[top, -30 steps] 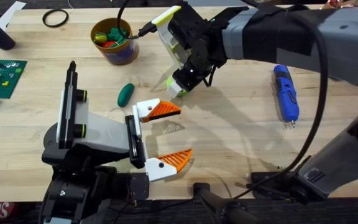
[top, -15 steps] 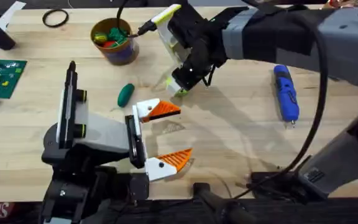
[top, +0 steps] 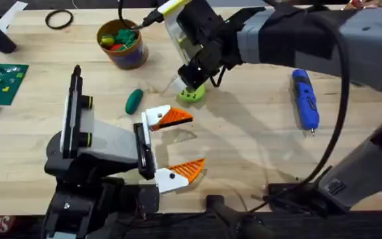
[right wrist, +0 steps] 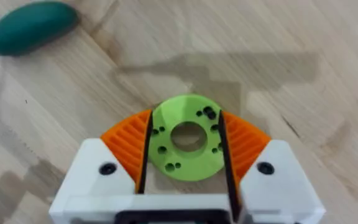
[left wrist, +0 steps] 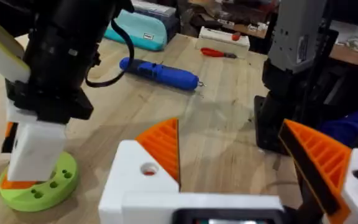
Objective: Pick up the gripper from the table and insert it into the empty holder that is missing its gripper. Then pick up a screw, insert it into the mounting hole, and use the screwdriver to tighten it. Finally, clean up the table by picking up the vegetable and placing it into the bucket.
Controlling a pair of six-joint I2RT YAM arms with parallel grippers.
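Note:
My right gripper [top: 192, 85] is part open over a lime-green ring [top: 192, 95], which lies flat on the table; its orange pads are apart above both sides of the ring [right wrist: 166, 155]. My left gripper [top: 178, 145] is the grey-white hand body. It stands open and empty, with both orange ribbed gripper fingers [top: 172, 118] [top: 184, 170] on the black holder plate [top: 143, 149]. The dark-green vegetable [top: 134, 99] lies between the bucket [top: 128, 58] and the left hand. The blue screwdriver [top: 304, 99] lies at the right. The screw is out of view.
The yellow bucket holds coloured toys. A green baseplate [top: 2, 76] and a black loop [top: 58, 20] are at the far left. The right arm's base [top: 310, 192] stands at the front right. A teal case [left wrist: 138, 28] sits beyond the table.
The right gripper has turned a little and risen slightly over the lime-green ring, which has stayed on the table. The left gripper has not moved.

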